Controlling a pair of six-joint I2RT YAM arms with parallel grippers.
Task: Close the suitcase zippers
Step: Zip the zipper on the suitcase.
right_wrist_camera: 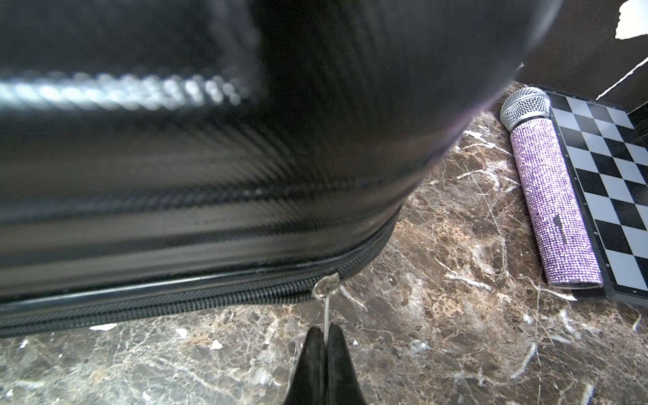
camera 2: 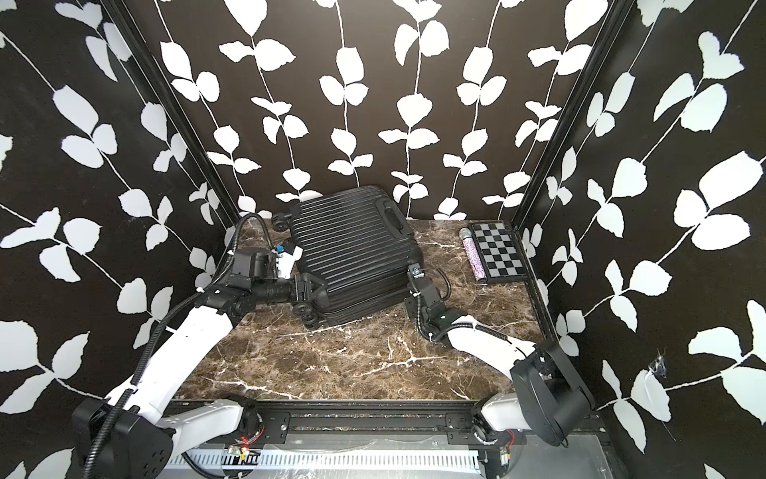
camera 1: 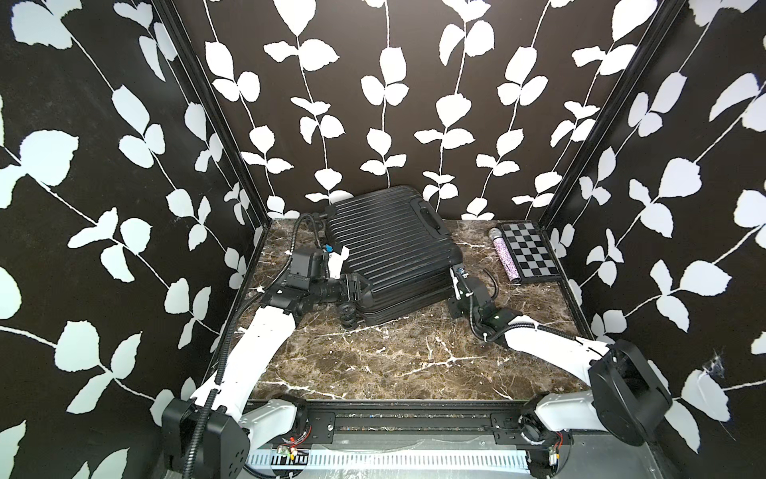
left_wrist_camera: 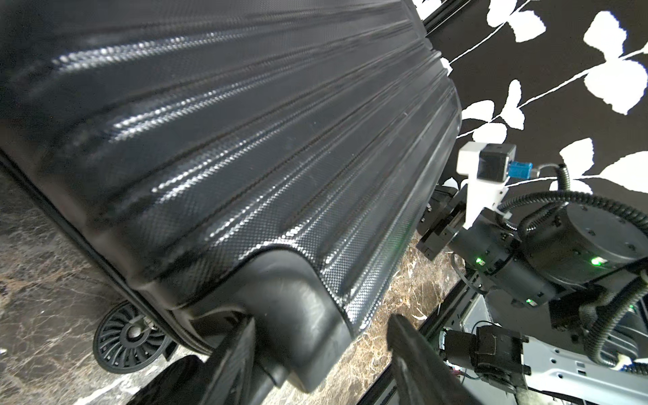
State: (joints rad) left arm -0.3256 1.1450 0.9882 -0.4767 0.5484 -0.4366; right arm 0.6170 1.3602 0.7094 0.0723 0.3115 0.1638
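Here, glossy ribbed black suitcase (camera 1: 389, 244) flat at the back of the marbled desk (camera 1: 393, 361), right fingers (right_wrist_camera: 312, 354) pinching the metal zipper pull (right_wrist_camera: 326, 312) by a rounded corner, left fingers (left_wrist_camera: 235, 354) spread astride the wheel corner, bare desk in front.

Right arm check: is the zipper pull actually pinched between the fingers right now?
Yes, the right fingers are closed together on the thin metal zipper pull that hangs at the suitcase seam.
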